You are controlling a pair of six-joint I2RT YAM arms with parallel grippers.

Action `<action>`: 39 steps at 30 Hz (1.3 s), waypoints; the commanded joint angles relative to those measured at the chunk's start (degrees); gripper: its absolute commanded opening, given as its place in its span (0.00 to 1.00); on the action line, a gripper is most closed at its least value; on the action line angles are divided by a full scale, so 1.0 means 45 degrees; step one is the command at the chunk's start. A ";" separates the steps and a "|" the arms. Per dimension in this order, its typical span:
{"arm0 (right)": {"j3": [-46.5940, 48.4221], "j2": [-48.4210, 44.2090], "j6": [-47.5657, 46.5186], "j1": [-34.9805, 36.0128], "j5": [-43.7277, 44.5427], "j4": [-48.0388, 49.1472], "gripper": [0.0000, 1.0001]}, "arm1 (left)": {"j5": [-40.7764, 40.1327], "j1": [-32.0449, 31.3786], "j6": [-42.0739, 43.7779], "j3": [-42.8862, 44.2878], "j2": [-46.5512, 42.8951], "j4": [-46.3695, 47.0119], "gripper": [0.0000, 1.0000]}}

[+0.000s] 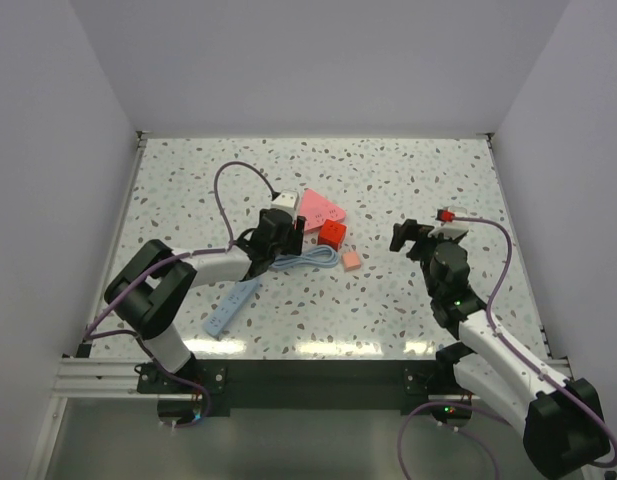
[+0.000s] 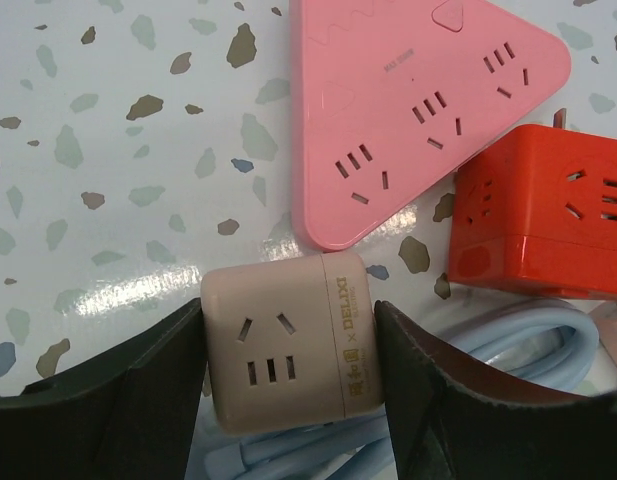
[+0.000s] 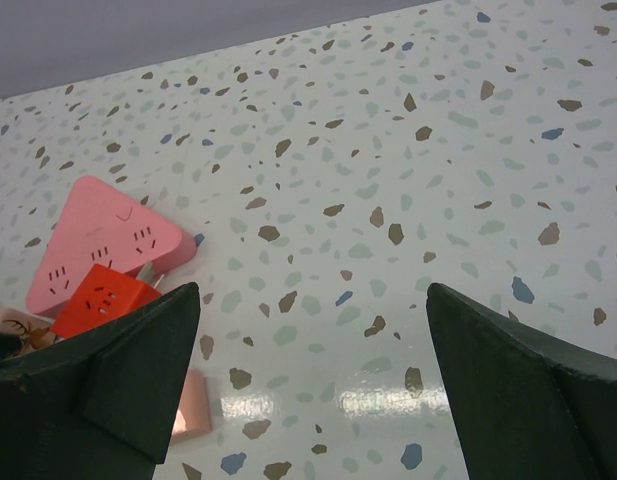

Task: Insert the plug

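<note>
L tool sits low over the speckled worktop w/ its jaws partly closed round a beige socket cube; both dark pads look to be touching the cube's sides, so it has hold of that cube, not the plug. The cube lies on loops of a pale blue cable, socket holes facing the wrist cam. Just beyond it are a flat pink triangle socket and the plug, a bright red cube, the two touching or nearly so. A small salmon-orange block lies flat on the worktop just right of the cable coil and just on the near side of the red cube, between the two arms and clear of both. In the R wrist view only a corner of it shows, at the bottom, behind one finger. R tool hangs above bare worktop right of the plug, jaws spread wide, nothing in them. A blue power strip lies beside the L arm, nearer the bases
</note>
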 commanded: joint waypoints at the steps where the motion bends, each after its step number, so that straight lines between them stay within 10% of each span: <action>1: 0.0635 0.0053 0.0013 0.0017 -0.0311 0.0271 0.99 | 0.0464 -0.0068 -0.0099 0.0204 0.0048 0.0191 0.46; 7: 0.0693 0.0267 -0.0260 0.0017 -0.2098 0.0680 0.99 | 0.0776 -0.0068 -0.0274 -0.0225 -0.0283 0.0735 0.00; 21: 0.1123 0.2201 0.0363 0.2202 -0.6443 0.3920 0.96 | 0.2632 -0.0048 -0.2851 -0.2919 -0.4618 0.4563 0.00; 39: 0.1201 0.4056 0.0286 0.5818 -0.2304 0.6751 0.95 | 0.1911 -0.0633 -0.8437 -0.3272 -0.5050 0.6617 0.00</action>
